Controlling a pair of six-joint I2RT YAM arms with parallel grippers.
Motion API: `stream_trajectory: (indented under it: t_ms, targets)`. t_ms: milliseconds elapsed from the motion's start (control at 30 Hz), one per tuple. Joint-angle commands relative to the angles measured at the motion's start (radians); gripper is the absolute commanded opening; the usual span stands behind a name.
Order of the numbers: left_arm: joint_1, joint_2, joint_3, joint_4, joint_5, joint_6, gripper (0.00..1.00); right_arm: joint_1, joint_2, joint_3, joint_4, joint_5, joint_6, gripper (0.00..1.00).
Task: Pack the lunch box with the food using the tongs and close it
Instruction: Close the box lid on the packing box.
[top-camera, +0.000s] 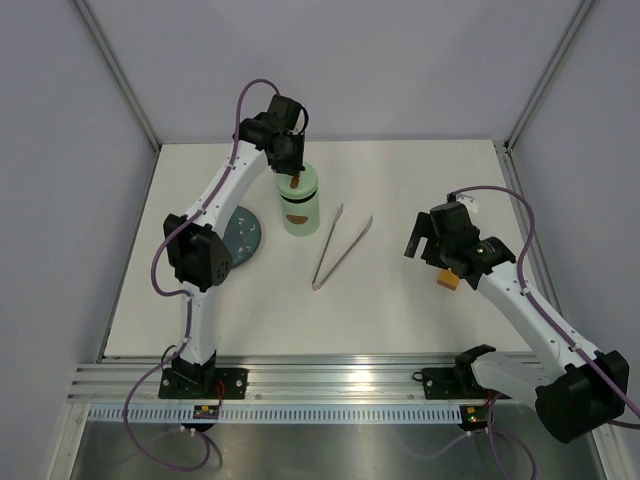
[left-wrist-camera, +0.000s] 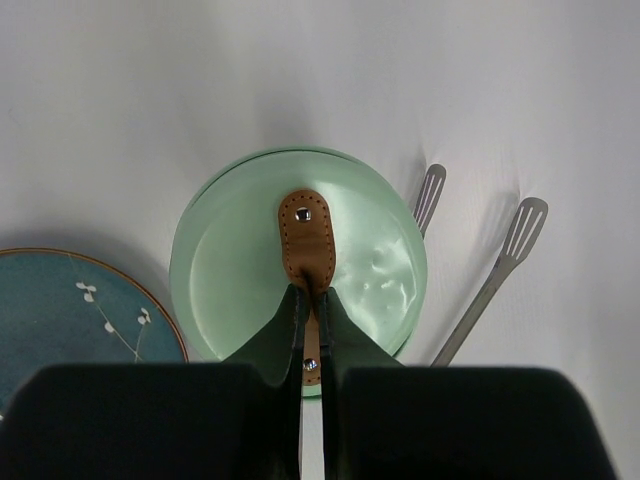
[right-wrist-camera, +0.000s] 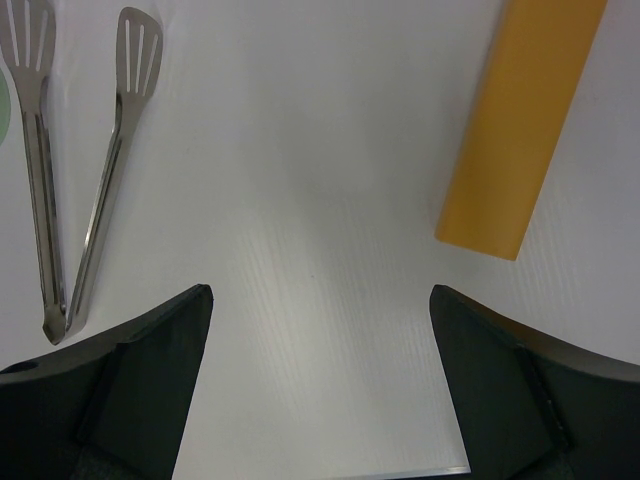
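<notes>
Two end effectors are being tracked: left end effector (left-wrist-camera: 308, 298) is being seen pinching the stitched brown handle (left-wrist-camera: 306, 235) of the lid (left-wrist-camera: 375, 265), held just above the mint lunch box (top-camera: 299, 215) beside the plate (top-camera: 243, 232). Right end effector (right-wrist-camera: 320, 290) is being held spread over the tabletop (right-wrist-camera: 300, 150), near the steel tongs (right-wrist-camera: 60, 200). Lid is being judged light, glossy, slippery; handle is being favoured as grip point.

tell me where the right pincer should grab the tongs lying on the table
Take the tongs about midway along, from straight above, with the open right pincer spanning both arms. They lie flat in a narrow V, joined end toward the robot, so there the arms are probably still close enough to fit between the fingers and squeeze together.
</notes>
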Motion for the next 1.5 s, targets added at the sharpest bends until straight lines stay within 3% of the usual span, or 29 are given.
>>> stream_trajectory:
  t_ms: [0, 867, 1300, 1400, 1467]
  targets:
    - [0.003, 0.012, 0.040, -0.023, 0.026, 0.004, 0.00, -0.005, -0.001, 0.007, 0.010, 0.010, 0.001, 0.98]
    - [-0.001, -0.099, -0.107, 0.009, 0.083, 0.010, 0.00, -0.005, 0.029, 0.016, 0.021, -0.003, 0.001, 0.98]
    - [-0.005, -0.069, -0.121, 0.017, 0.078, 0.007, 0.00, -0.005, 0.018, 0.007, 0.015, 0.000, 0.003, 0.98]
    - [-0.010, -0.083, -0.126, 0.019, 0.071, 0.007, 0.12, -0.004, 0.015, 0.001, 0.014, 0.001, 0.004, 0.98]
    - [-0.014, -0.100, -0.118, 0.019, 0.058, 0.010, 0.30, -0.005, 0.015, 0.001, 0.016, 0.001, 0.006, 0.98]
